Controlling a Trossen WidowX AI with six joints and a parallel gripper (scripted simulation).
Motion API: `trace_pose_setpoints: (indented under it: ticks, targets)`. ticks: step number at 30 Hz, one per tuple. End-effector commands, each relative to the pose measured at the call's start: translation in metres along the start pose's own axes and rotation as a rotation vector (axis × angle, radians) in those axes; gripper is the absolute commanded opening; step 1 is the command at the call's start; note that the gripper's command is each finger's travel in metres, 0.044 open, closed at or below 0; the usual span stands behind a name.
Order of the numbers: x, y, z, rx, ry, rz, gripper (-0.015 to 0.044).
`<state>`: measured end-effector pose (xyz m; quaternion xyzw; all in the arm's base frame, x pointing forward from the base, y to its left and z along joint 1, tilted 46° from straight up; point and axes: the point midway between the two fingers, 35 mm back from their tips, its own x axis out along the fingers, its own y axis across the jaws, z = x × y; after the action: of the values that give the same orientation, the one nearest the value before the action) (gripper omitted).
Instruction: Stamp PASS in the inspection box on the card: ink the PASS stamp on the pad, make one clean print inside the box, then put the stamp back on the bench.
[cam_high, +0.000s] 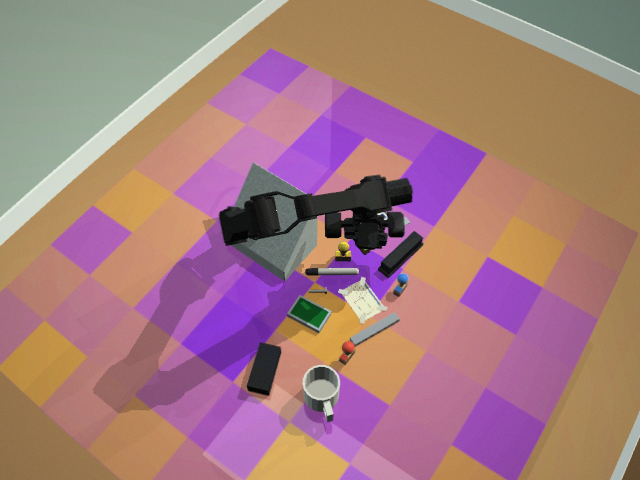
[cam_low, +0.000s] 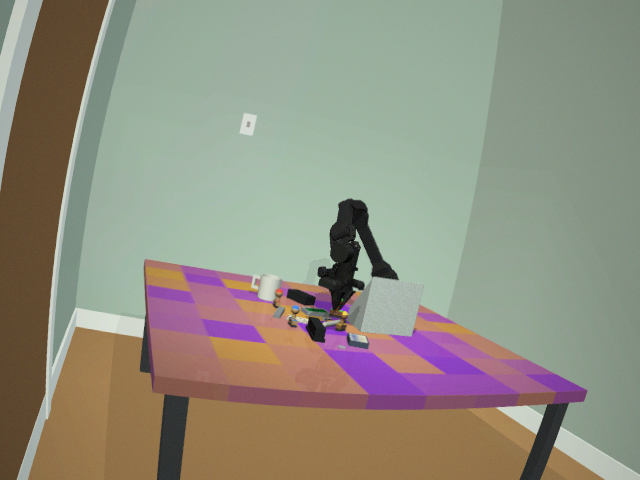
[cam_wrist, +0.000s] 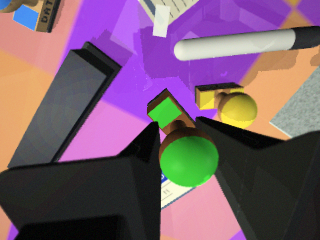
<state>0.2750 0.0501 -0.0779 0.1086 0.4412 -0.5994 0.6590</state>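
My gripper (cam_high: 365, 248) (cam_low: 338, 306) (cam_wrist: 176, 125) is shut on the green-knobbed stamp (cam_wrist: 189, 160) (cam_low: 335, 313) and holds it above the table, between the black bar and the yellow stamp. The stamp's wooden block has a green top patch; its word and underside are hidden. The cream card (cam_high: 363, 300) (cam_wrist: 182, 10) is taped to the table; I cannot tell whether its box carries a print. The open green ink pad (cam_high: 309, 313) (cam_low: 315, 312) lies left of the card in the top view.
Around lie yellow (cam_high: 343, 247) (cam_wrist: 238, 110), blue (cam_high: 402, 279) and red (cam_high: 347, 347) stamps, a marker (cam_high: 338, 271), a black bar (cam_high: 400, 254) (cam_wrist: 60, 107), a grey bar (cam_high: 374, 329), a black block (cam_high: 264, 368), a mug (cam_high: 321, 387), a labelled tin (cam_low: 357, 339) and a large grey block (cam_high: 279, 227).
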Motion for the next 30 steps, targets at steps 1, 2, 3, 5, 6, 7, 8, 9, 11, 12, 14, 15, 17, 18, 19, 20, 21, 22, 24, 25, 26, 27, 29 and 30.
trace_pose_setpoints:
  ticks: [1,2,3,5,6,7,8,9,11,12,14,15,17,18,19,20,21,22,24,25,26,27,29,30]
  targets:
    - [0.011,-0.003,-0.001,-0.012,-0.008,-0.012,0.0000]
    - [0.013,-0.003,-0.001,-0.012,-0.008,-0.012,0.0000]
    - [0.015,-0.003,-0.001,-0.012,-0.008,-0.012,0.0000]
    - [0.018,-0.003,-0.001,-0.012,-0.008,-0.012,0.0000]
    - [0.020,-0.003,-0.001,-0.012,-0.008,-0.012,0.0000]
    - [0.021,-0.003,-0.001,-0.012,-0.008,-0.012,0.0000]
    - [0.023,-0.003,-0.001,-0.012,-0.008,-0.012,0.0000]
    - [0.025,-0.003,-0.001,-0.012,-0.008,-0.012,0.0000]
    - [0.028,-0.004,-0.001,-0.012,-0.008,-0.013,0.0000]
    - [0.030,-0.004,-0.001,-0.012,-0.009,-0.013,0.0000]
    - [0.033,-0.004,-0.001,-0.012,-0.009,-0.013,0.0000]
    - [0.034,-0.004,-0.001,-0.012,-0.009,-0.013,0.0000]
    - [0.038,-0.005,-0.001,-0.012,-0.009,-0.013,0.0000]
    - [0.039,-0.005,-0.001,-0.012,-0.009,-0.013,0.0000]
    - [0.041,-0.005,-0.001,-0.012,-0.010,-0.013,0.0000]
    - [0.043,-0.006,-0.001,-0.012,-0.010,-0.013,0.0000]
    - [0.044,-0.006,-0.001,-0.012,-0.010,-0.014,0.0000]
    - [0.046,-0.006,-0.001,-0.011,-0.010,-0.014,0.0000]
    - [0.048,-0.006,-0.001,-0.011,-0.010,-0.014,0.0000]
    - [0.048,-0.007,-0.001,-0.011,-0.010,-0.014,0.0000]
    - [0.048,-0.007,-0.001,-0.011,-0.010,-0.014,0.0000]
    - [0.048,-0.007,-0.001,-0.011,-0.010,-0.014,0.0000]
    - [0.048,-0.007,-0.001,-0.011,-0.010,-0.014,0.0000]
    - [0.048,-0.007,-0.001,-0.011,-0.010,-0.014,0.0000]
